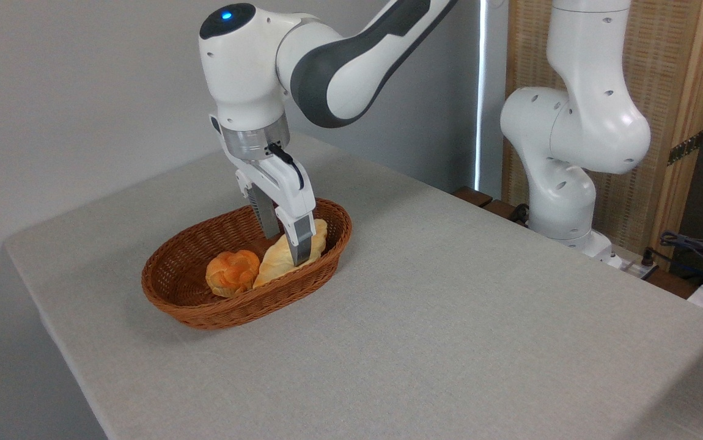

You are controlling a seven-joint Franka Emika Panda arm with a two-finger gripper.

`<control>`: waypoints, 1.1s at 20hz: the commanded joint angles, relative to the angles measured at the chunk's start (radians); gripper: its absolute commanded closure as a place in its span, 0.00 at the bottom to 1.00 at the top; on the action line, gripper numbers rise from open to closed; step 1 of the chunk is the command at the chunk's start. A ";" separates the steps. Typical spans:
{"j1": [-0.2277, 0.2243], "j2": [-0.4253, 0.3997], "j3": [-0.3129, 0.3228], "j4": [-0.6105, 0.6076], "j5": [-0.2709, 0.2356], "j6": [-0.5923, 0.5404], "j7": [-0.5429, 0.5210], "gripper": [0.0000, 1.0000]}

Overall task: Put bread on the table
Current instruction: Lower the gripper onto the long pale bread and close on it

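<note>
The bread, a long pale-yellow loaf with a browner tip, lies in the right half of a brown wicker basket on the grey table. My gripper reaches down into the basket over the loaf's middle. Its fingers stand apart, one on the near side of the loaf and one behind it. The near finger overlaps the loaf; whether either finger presses on it does not show. The loaf still rests in the basket.
A small round orange bun sits in the basket just left of the loaf. The arm's white base stands at the table's far right edge, with cables beside it. A wall runs behind the table.
</note>
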 commanded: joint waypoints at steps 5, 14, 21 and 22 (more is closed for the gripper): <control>0.002 -0.019 -0.014 -0.024 0.051 0.011 0.045 0.00; 0.002 -0.019 -0.016 -0.038 0.098 -0.021 0.063 0.38; 0.002 -0.017 -0.016 -0.038 0.097 -0.021 0.068 0.47; 0.002 -0.017 -0.016 -0.038 0.097 -0.020 0.068 0.48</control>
